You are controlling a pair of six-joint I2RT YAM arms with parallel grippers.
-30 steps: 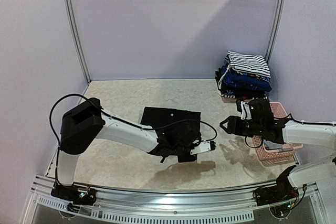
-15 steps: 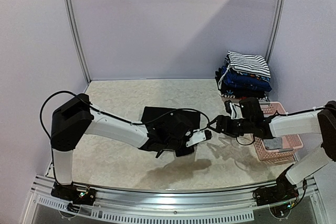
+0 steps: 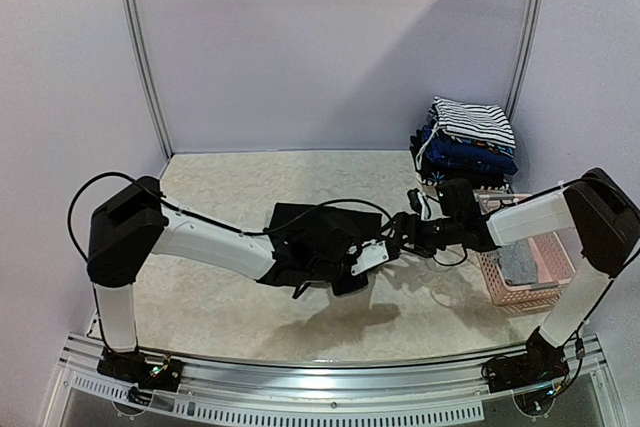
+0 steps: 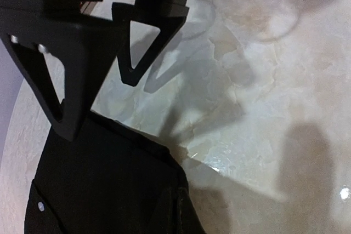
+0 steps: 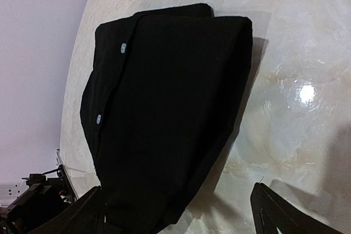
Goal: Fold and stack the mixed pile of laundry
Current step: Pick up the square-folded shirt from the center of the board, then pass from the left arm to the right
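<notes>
While your left gripper (image 4: 98, 108) hangs at the right edge of the black garment (image 3: 305, 237) with its jaws pressed together, you cannot tell whether any cloth is caught between them. Your right gripper (image 5: 175, 190) faces that same edge from the right, jaws spread wide. The black garment lies folded in the middle of the table (image 3: 230, 187), two pale buttons (image 5: 123, 47) along one side. At the far right stands the folded stack (image 3: 465, 152), a striped piece (image 3: 472, 119) on top. A grey piece (image 3: 520, 265) lies in the pink basket (image 3: 545, 294), near right.
</notes>
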